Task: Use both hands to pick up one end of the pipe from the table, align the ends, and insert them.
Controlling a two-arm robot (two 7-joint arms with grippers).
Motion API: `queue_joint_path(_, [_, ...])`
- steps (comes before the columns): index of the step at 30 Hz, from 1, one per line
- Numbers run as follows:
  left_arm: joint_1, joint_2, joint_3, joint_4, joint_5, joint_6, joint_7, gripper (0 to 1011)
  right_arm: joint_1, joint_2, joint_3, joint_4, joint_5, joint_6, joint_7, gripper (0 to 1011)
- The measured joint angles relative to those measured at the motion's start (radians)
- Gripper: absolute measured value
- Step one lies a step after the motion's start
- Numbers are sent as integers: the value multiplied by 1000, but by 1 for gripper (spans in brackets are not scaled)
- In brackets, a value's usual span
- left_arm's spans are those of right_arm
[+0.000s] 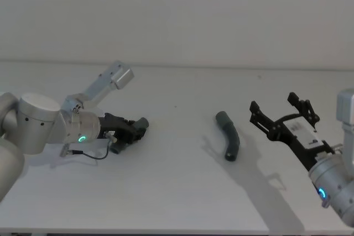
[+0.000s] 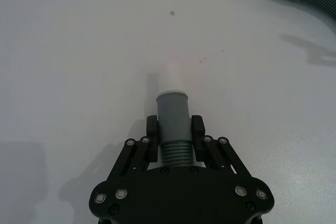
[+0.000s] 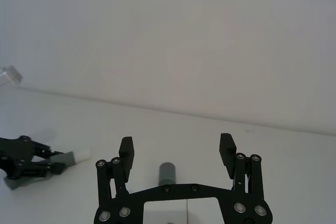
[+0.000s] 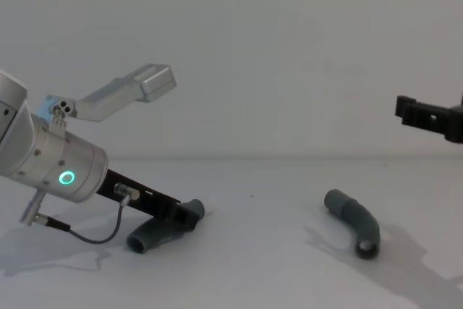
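- Evidently the pipe comes as two short, curved, dark grey hollow pieces. I judge them light, with stiff smooth ends and a ribbed stretch that probably gives a little under a squeeze.
- On the robot's left, the left pincer sits low over the tabletop. It is clamped on the held piece across its smooth collar, with the ribs starting farther back between the fingers, and the white tip juts clear beyond the fingertips.
- The front run of that piece lies along the pincer's own line, with the tip aimed toward the robot's right, roughly at the other piece. In the chest view its curved tail droops to the tabletop, and I cannot tell whether it touches.
- Between the two pincers, nearer the right one, the loose piece lies flat on the tabletop. In the head view its long axis runs mostly far-to-near, bowed toward the robot's right. The far end is turned toward the left pincer and the near end faces the robot.
- At the right, the right pincer hangs above the tabletop with its fingers spread wide, holding nothing and not touching the loose piece.
- The best hold, I judge, is on the ribbed stretch just behind the far collar, which leaves the mouth free. The ridges should resist slipping, though the bend may let the piece roll or swing when pinched.
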Motion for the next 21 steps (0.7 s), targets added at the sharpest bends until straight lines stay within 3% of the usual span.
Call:
queue_joint_path(10, [0,0,0,0,0,1,0,365,98,39,-7,13,57,144,91,1000])
queue_joint_path(21, [0,0,0,0,0,1,0,365,229,80,-51,72,97,328,172,1000])
